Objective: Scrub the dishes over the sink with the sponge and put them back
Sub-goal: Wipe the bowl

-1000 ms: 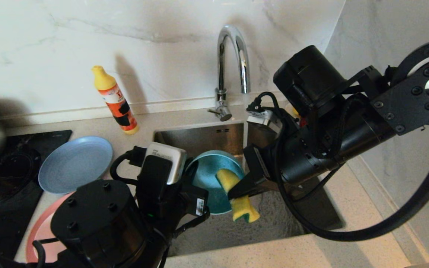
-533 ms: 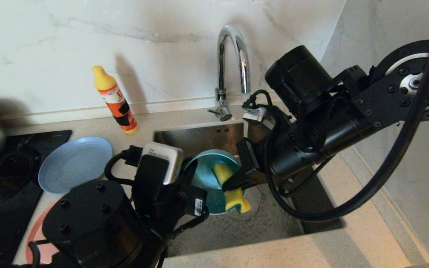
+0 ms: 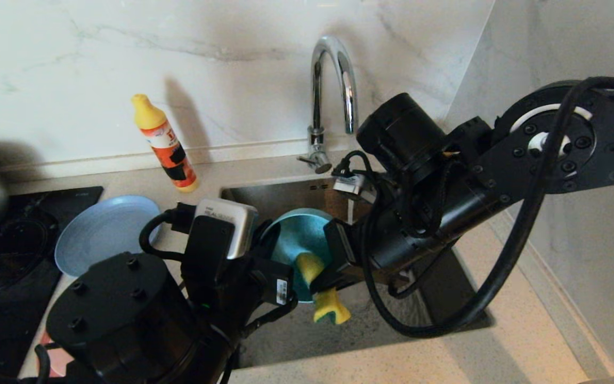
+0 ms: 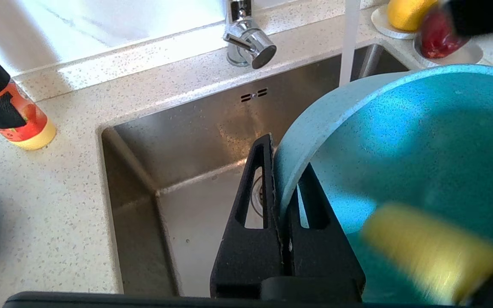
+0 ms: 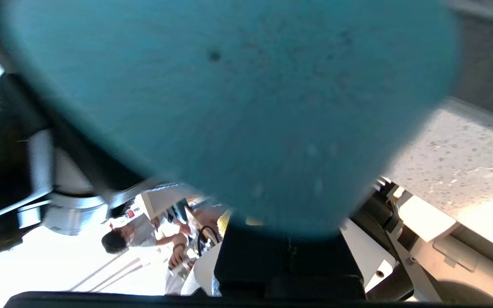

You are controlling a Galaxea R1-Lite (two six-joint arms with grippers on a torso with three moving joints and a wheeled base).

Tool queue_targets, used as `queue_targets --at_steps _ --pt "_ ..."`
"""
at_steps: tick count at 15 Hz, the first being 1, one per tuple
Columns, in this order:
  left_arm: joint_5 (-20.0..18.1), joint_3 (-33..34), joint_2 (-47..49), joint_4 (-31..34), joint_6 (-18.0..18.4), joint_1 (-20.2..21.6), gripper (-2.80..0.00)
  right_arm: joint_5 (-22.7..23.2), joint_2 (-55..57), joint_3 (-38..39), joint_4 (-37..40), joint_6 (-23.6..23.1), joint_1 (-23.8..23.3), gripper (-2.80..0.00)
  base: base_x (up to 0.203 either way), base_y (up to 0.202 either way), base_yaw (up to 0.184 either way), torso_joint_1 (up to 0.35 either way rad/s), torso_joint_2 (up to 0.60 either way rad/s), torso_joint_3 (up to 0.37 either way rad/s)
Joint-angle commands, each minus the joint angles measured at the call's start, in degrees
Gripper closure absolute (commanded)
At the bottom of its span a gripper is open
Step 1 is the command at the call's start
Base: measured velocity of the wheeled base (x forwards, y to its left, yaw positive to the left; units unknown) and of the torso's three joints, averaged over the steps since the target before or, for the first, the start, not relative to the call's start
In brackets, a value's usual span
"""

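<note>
Since a second ago, the right hand has slid the sponge lower across the teal bowl, clenched on it. Beside it the left hand pinches the bowl's rim, tilted over the sink; water falls behind.

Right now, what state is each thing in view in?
teal bowl: tilted on edge over the sink, rim clamped by left end effector.
sponge: pinched in right end effector, pressed against the bowl's inside.
faucet: running, thin stream falling into the sink.
grey-blue plate: flat on the counter.
detergent bottle: upright, capped.
</note>
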Motion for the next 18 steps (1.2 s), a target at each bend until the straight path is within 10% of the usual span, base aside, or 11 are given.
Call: queue_targets --at_steps 1,18 --pt "0.2 0.1 -0.1 -0.4 0.0 0.0 0.00 0.1 1.5 -0.7 0.1 0.1 1.7 0.00 0.000 0.000 0.000 0.000 0.00 0.000" --pt "0.3 -0.4 0.0 -0.4 0.0 0.0 0.00 0.1 -4.9 -3.1 5.3 0.0 -3.1 0.00 0.000 0.000 0.000 0.000 0.00 0.000"
